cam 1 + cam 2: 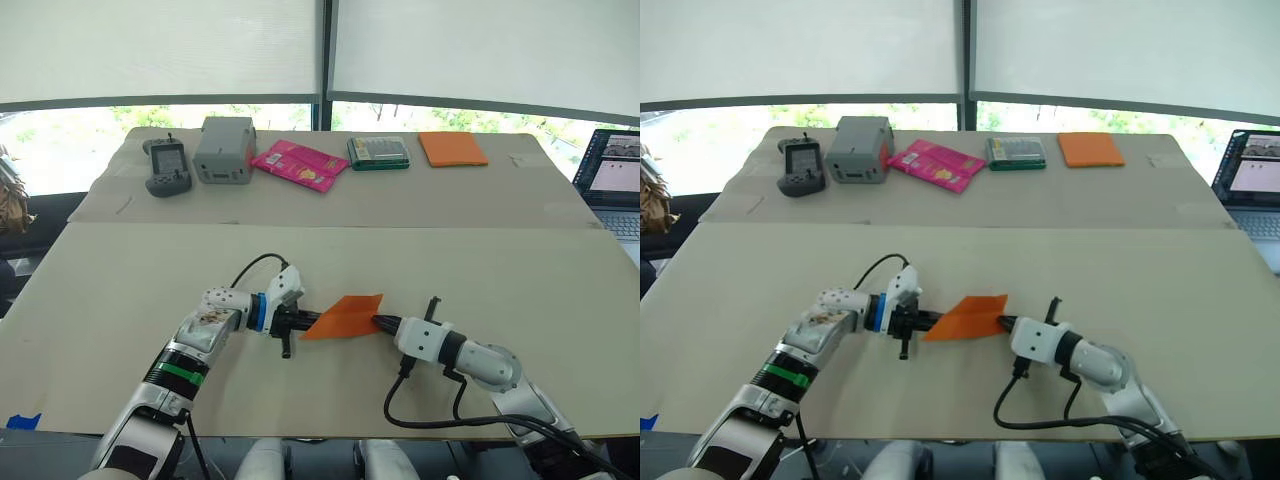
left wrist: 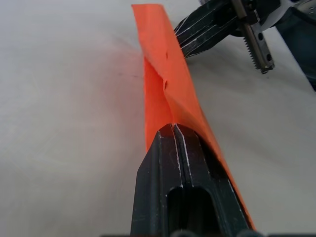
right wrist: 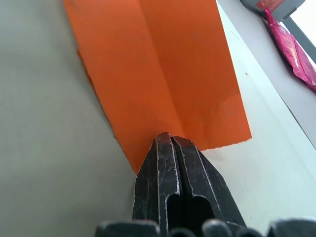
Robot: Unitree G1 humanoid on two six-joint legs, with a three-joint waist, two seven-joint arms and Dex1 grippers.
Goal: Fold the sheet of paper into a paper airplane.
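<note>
The sheet of paper [image 1: 345, 316], already creased into a tapering wedge, hangs just above the beige surface [image 1: 120, 290] between the two tools. Its long axis runs straight from one to the other. The left tool [image 1: 300, 322] is pressed shut against the narrow end, and the right tool [image 1: 380, 322] is clenched on the wide end. No containers are involved.

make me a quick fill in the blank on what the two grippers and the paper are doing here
1. Both grippers are shut, but only one holds the ____ paper.
2. The left gripper presses against the paper's pointed end; the ____ gripper holds the wide end.
3. Beside the orange pad on the far table lies a ____ case.

Missing words: orange; right; green
</note>
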